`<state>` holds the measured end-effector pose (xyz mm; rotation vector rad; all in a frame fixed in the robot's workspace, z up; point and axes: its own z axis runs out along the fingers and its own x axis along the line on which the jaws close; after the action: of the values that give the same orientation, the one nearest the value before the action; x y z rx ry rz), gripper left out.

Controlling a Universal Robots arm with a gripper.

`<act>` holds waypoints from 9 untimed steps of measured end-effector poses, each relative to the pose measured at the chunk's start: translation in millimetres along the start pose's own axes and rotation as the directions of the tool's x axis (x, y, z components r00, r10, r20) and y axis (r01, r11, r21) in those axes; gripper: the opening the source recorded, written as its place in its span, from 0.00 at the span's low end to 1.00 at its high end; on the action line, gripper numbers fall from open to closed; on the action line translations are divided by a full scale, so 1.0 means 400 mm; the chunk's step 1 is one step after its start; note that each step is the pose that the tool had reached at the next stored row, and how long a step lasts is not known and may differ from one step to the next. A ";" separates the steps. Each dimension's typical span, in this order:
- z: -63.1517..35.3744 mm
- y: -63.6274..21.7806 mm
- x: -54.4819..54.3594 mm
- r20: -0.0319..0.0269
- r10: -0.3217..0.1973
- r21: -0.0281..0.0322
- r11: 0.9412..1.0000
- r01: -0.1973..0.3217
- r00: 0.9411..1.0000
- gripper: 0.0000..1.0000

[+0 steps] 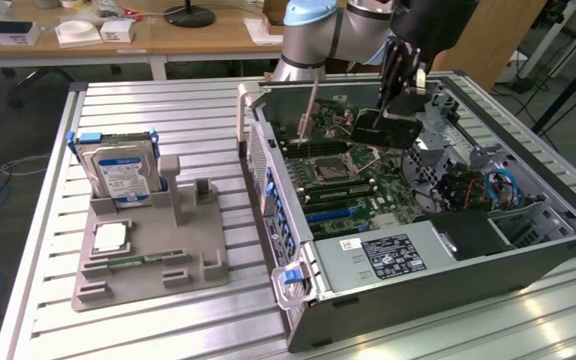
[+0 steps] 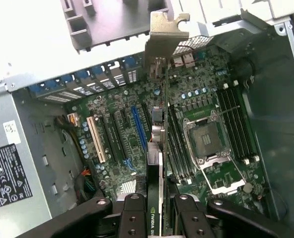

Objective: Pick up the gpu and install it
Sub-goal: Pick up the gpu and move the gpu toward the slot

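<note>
Our fingers (image 2: 134, 217) pinch the gpu (image 2: 164, 35) above the open computer case (image 1: 468, 279). It is picked up but not yet plugged in, we think.

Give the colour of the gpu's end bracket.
Silvery grey bare metal; the gpu bracket shows best in the wrist view.

The silver-grey jointed robot arm (image 1: 313, 34) with pale-blue caps comes in over the rim of the open dark-grey metal computer case (image 1: 468, 279) that lies farthest from the exterior camera, and its black wrist (image 1: 423, 26) turns downward above the case's open side. The black gripper (image 1: 400, 105) hangs from it, pointing straight down into the case's interior. Its two black fingers (image 2: 133, 218) are drawn partway together, clamped on both flat faces of the gpu (image 2: 167, 37), a thin dark card with a silvery metal end bracket, gripped edge-on inside the case.
</note>
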<state>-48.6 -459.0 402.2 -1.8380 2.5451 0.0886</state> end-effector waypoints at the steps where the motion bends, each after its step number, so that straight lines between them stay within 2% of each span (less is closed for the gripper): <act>1: 0.000 -0.001 0.000 -0.001 -0.013 0.000 1.000 0.013 1.000 0.26; 5: 0.001 -0.003 -0.001 -0.003 -0.069 -0.002 0.998 0.069 0.998 0.26; 9: 0.001 -0.005 -0.001 -0.005 -0.124 -0.005 0.992 0.124 0.992 0.26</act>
<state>-46.6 -459.0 401.7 -1.9955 2.4283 0.0886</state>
